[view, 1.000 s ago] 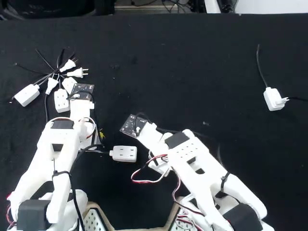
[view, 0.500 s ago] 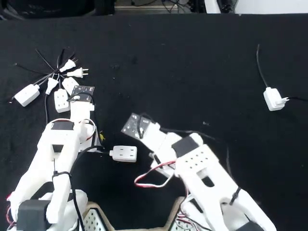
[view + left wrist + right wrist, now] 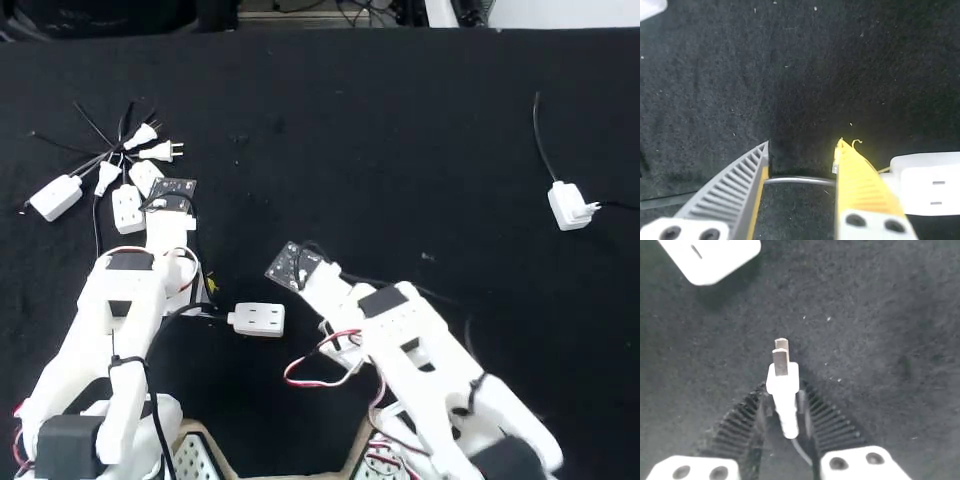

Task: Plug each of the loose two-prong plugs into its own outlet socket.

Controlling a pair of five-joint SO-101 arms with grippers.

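1. White two-prong plug [image 3: 782,374] clamped tight in the right pincer [image 3: 782,390], prongs poking out past the tips, thin cord trailing back.
2. Low over the black desk [image 3: 400,120], near the white outlet socket [image 3: 257,319] but not touching it. Socket a bit off to one side of where the prongs point.
3. Left pincer [image 3: 802,150] spread apart, holding nothing, down by the cloth, with a slotted white block [image 3: 925,182] just beside its yellow finger.
4. Step in hand, most likely: bringing this plug over to the socket. Not plugged in yet.
5. Next move, at a guess: turn the prongs to face the two slots, line them up, then push straight in. Maybe hold the socket with the left pincer to stop it sliding away.
6. More loose plugs [image 3: 150,140] bunched at the far left of the desk, for later.
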